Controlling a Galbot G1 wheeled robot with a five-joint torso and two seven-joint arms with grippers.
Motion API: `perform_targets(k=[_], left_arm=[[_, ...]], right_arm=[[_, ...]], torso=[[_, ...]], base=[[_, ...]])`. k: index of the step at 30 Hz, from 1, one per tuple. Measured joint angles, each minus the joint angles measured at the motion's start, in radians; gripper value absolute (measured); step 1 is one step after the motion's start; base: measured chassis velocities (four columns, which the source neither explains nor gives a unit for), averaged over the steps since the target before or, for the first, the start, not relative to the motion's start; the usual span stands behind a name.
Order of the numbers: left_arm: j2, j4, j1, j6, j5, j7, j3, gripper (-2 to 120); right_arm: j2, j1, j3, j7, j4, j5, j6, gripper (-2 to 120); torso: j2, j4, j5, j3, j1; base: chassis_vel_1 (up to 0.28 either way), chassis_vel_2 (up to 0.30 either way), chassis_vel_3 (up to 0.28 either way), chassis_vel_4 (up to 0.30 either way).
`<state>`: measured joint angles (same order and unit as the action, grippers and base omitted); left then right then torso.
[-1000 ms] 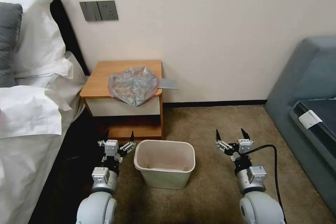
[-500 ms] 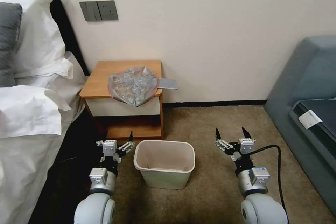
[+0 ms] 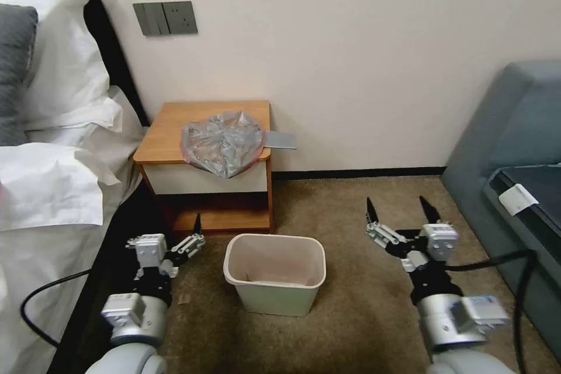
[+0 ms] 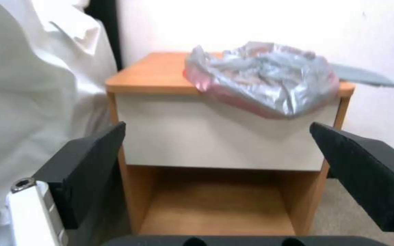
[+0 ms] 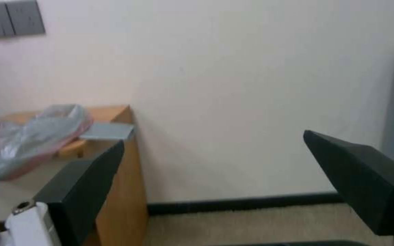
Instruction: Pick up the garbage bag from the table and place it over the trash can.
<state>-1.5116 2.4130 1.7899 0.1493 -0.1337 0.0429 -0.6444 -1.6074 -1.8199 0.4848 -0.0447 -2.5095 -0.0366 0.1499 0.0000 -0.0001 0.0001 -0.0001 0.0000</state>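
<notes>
- Head view, bottom of the frame: the left gripper [image 3: 177,234] sits low at lower left beside the bed, its fingers spread wide with nothing between them.
- At lower right, the right gripper [image 3: 403,211] hangs over the carpet [image 3: 350,216], fingers also spread wide and holding nothing.
- Between the two arms, low in the middle of the frame, the trash can [image 3: 274,273] stands upright on the carpet with no bag over its rim.
- Just behind the trash can, mid-frame, stands the table [image 3: 175,128], pushed up against the wall [image 3: 350,41] next to the bed [image 3: 52,187].
- The garbage bag [image 3: 222,141] lies crumpled on the right front part of the tabletop, one fold drooping over the white drawer front; neither gripper touches it.
- A flat grey sheet [image 3: 279,139] sticks out past the table's right edge, partly under the bag.
- In the left wrist view the bag [image 4: 263,78] shows between that gripper's wide-apart fingers [image 4: 92,167], well beyond them.
- A blue-grey sofa [image 3: 514,146] fills the right edge.
</notes>
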Motion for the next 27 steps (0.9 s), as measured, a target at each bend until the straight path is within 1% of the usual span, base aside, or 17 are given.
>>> perform_targets(k=[3, 9, 12, 13, 14, 15, 16, 17, 18, 19, 20, 21, 24, 27], left_arm=[[-0.002, 0.079, 0.047, 0.029, -0.026, 0.008, -0.019, 100], [-0.005, 0.095, 0.092, 0.057, -0.052, 0.016, -0.036, 100], [-0.002, 0.095, 0.094, 0.061, -0.057, 0.018, -0.038, 100], [0.017, 0.095, 0.082, 0.067, -0.075, 0.028, -0.039, 100], [0.017, 0.095, 0.082, 0.067, -0.075, 0.028, -0.039, 100], [0.056, 0.095, 0.053, 0.073, -0.105, 0.048, -0.042, 100], [0.089, 0.095, 0.032, 0.076, -0.126, 0.060, -0.044, 100], [0.105, 0.094, 0.018, 0.078, -0.134, 0.065, -0.043, 100], [0.105, 0.094, 0.018, 0.078, -0.134, 0.065, -0.043, 100], [0.114, 0.094, 0.003, 0.078, -0.134, 0.067, -0.040, 100], [0.115, 0.093, 0.000, 0.078, -0.133, 0.068, -0.039, 100], [0.115, 0.093, 0.000, 0.078, -0.133, 0.068, -0.039, 100], [0.105, 0.091, 0.002, 0.077, -0.117, 0.068, -0.036, 100], [0.088, 0.090, 0.011, 0.073, -0.098, 0.068, -0.031, 100]], right_arm=[[0.000, -0.005, -0.001, -0.001, -0.001, -0.001, 0.003, 100], [0.000, -0.006, -0.001, -0.001, 0.001, 0.006, 0.006, 100], [0.036, 0.008, 0.005, 0.013, 0.012, 0.098, 0.018, 100], [0.049, 0.013, 0.009, 0.019, 0.015, 0.132, 0.023, 100], [0.049, 0.013, 0.009, 0.019, 0.015, 0.132, 0.023, 100], [0.066, 0.020, 0.012, 0.027, 0.019, 0.173, 0.028, 100], [0.079, 0.026, 0.016, 0.034, 0.022, 0.208, 0.033, 100], [0.093, 0.032, 0.019, 0.041, 0.025, 0.243, 0.037, 100], [0.093, 0.032, 0.019, 0.041, 0.025, 0.243, 0.037, 100], [0.111, 0.039, 0.022, 0.049, 0.029, 0.289, 0.043, 100], [0.123, 0.044, 0.026, 0.054, 0.031, 0.320, 0.046, 100], [0.123, 0.044, 0.026, 0.054, 0.031, 0.320, 0.046, 100], [0.159, 0.059, 0.033, 0.072, 0.040, 0.411, 0.058, 100], [0.163, 0.060, 0.034, 0.074, 0.042, 0.422, 0.059, 100]], torso=[[0.000, 0.0001, 0.0000, 0.000, 0.000], [0.000, 0.0002, -0.0001, 0.000, 0.000], [0.000, 0.0003, -0.0001, 0.000, 0.000], [0.000, 0.0007, 0.0000, 0.000, 0.000], [0.000, 0.0007, 0.0000, 0.000, 0.000], [0.000, 0.0003, -0.0001, 0.000, 0.000], [0.000, -0.0006, -0.0001, 0.000, 0.000], [0.000, 0.0000, -0.0001, 0.000, 0.000], [0.000, 0.0000, -0.0001, 0.000, 0.000], [0.000, -0.0004, -0.0001, 0.000, 0.000], [0.000, -0.0001, -0.0001, 0.000, 0.000], [0.000, -0.0001, -0.0001, 0.000, 0.000], [0.000, 0.0001, -0.0001, 0.000, 0.000], [0.000, 0.0001, 0.0000, 0.000, 0.000]], base=[[0.000, 0.000, 0.000, 0.000], [0.000, 0.000, 0.000, 0.000], [0.000, 0.000, 0.000, 0.000], [0.000, 0.000, 0.000, 0.000], [0.000, 0.000, 0.000, 0.000], [0.000, 0.000, 0.000, 0.000], [0.000, 0.000, 0.000, 0.000], [0.000, 0.000, 0.000, 0.000], [0.000, 0.000, 0.000, 0.000], [0.000, 0.000, 0.000, 0.000], [0.000, 0.000, 0.000, 0.000], [0.000, 0.000, 0.000, 0.000], [0.000, 0.000, 0.000, 0.000], [0.000, 0.000, 0.000, 0.000]])
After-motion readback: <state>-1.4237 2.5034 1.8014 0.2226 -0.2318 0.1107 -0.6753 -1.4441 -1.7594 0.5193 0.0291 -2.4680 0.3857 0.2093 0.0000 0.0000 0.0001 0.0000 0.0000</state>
